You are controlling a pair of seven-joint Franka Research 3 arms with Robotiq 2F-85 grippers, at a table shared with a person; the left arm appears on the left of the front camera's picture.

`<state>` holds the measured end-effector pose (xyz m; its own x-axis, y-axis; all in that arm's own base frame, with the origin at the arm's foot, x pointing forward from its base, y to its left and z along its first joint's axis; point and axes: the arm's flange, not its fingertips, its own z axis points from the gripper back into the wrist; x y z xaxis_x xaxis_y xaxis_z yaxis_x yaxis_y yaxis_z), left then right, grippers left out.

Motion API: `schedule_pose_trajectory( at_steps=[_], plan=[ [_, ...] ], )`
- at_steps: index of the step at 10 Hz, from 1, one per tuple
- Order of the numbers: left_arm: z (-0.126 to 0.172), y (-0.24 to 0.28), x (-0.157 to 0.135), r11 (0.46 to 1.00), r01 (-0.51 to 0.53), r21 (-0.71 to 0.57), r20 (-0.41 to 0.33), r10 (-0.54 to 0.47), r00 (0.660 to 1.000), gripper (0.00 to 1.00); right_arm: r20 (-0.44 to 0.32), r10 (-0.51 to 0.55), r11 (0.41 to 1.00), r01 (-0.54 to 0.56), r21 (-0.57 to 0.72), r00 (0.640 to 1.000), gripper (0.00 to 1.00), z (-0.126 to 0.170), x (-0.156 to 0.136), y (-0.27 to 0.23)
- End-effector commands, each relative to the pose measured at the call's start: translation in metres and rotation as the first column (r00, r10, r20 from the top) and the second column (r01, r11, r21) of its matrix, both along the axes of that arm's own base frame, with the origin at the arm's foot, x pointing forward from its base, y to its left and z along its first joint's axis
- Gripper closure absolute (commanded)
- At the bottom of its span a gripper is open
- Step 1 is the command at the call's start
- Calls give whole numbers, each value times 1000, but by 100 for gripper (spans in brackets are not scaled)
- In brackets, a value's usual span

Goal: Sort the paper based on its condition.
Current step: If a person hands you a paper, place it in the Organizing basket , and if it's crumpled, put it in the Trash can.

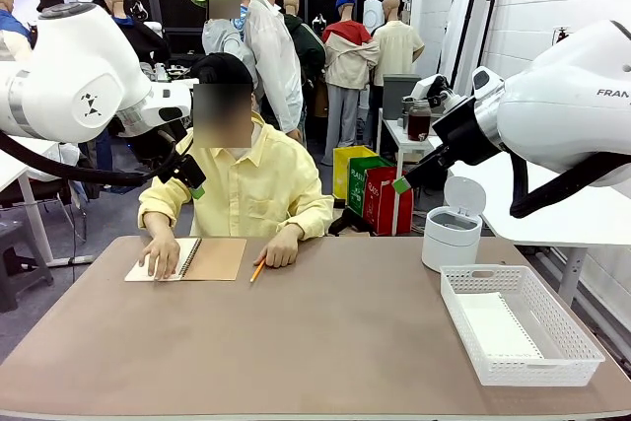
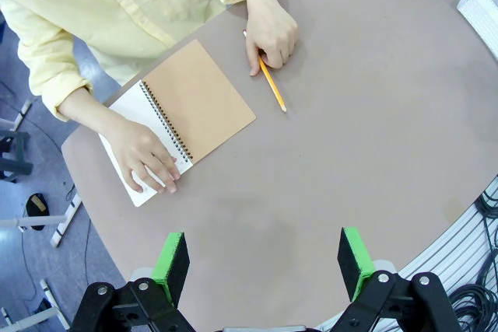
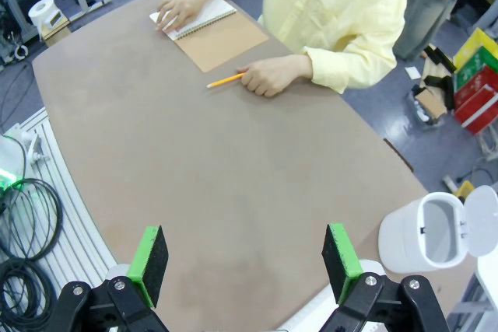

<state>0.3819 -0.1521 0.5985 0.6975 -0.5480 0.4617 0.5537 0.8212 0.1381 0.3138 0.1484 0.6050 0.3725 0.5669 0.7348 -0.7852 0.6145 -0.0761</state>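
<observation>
Pretty much just waiting here, left pincer (image 2: 263,263) and right pincer (image 3: 245,262) both spread wide and empty, needing a loose sheet off the notebook (image 2: 198,99) before sorting anything more.

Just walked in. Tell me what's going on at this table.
A person at the far side rests one hand on the open spiral notebook and holds a pencil in the other. The left gripper and right gripper hover above the table, open and empty. A white basket and an open-lidded white bin stand on the robot's right. Sorting has begun.
</observation>
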Motion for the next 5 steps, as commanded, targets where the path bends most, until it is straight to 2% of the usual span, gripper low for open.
schedule_pose_trajectory(
  at_steps=[1, 5],
  plan=[
    [1, 2, 1, 1000, 0, 0, 3, 0, 1000, 0, -7, 10, 1000, -10, -4, 1000, 0, 1, -1, 1],
    [1, 2, 1, 1000, 0, 0, 3, 0, 1000, 0, -7, 10, 1000, -10, -4, 1000, 0, 1, -1, 1]
  ],
)
